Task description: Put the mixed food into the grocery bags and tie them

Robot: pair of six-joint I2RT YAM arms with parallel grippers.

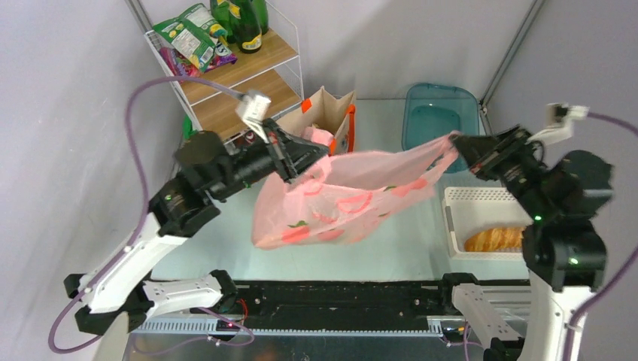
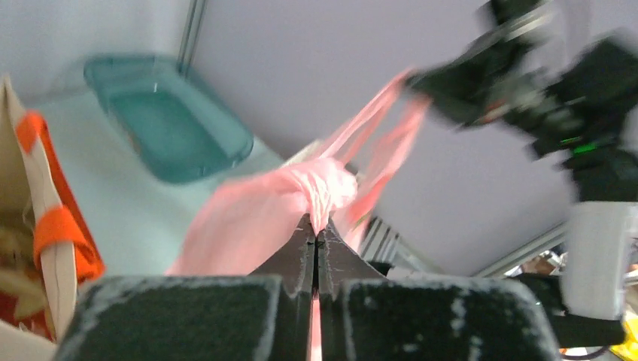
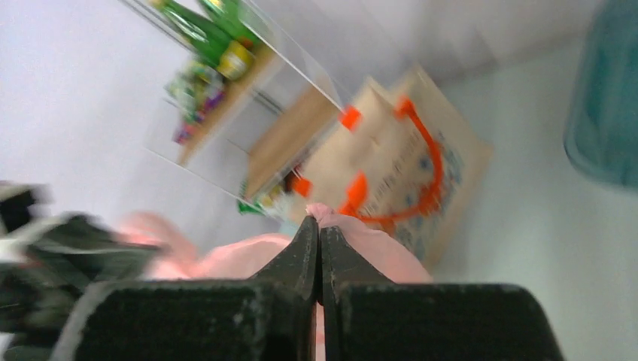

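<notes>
The pink plastic bag (image 1: 342, 199) hangs in the air, stretched between both grippers above the table. My left gripper (image 1: 322, 156) is shut on its left handle, which shows bunched at the fingertips in the left wrist view (image 2: 320, 188). My right gripper (image 1: 457, 143) is shut on its right handle, seen pinched in the right wrist view (image 3: 335, 218). The beige tote (image 1: 331, 116) with orange handles stands behind the bag, also in the right wrist view (image 3: 402, 169). A bread loaf lies in the white lattice basket (image 1: 481, 199). The lettuce is out of view.
A teal plastic tray (image 1: 440, 113) sits at the back right. A wire shelf (image 1: 233, 71) at the back left holds green bottles (image 1: 244, 26) and snack packets (image 1: 188, 37).
</notes>
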